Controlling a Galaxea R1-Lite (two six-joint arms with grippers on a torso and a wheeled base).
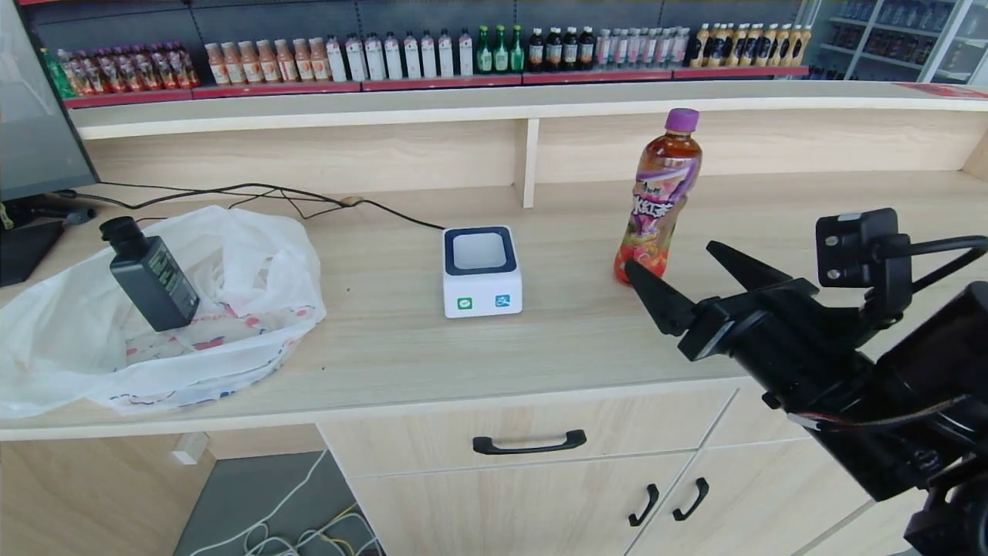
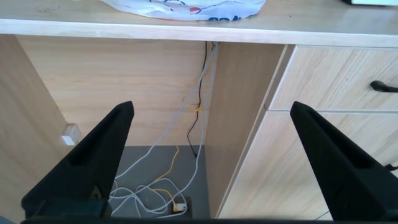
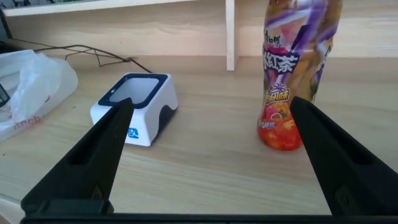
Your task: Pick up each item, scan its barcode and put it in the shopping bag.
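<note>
A tea bottle (image 1: 661,197) with a purple cap stands upright on the wooden counter (image 1: 556,340), right of the white barcode scanner (image 1: 481,270). My right gripper (image 1: 683,274) hovers open just in front of the bottle (image 3: 292,74), its fingers apart and nothing between them. The scanner (image 3: 135,109) sits to one side of it. A dark bottle (image 1: 150,274) stands tilted inside the white shopping bag (image 1: 231,309) at the counter's left. My left gripper (image 2: 211,155) is open below the counter edge, facing the cabinet, with the bag's rim (image 2: 186,7) above.
Black cables (image 1: 255,193) run along the back of the counter to the scanner. A monitor (image 1: 35,116) stands at the far left. A raised shelf (image 1: 525,108) backs the counter. Drawers with black handles (image 1: 529,444) lie below. Loose cables (image 2: 168,186) hang under the counter.
</note>
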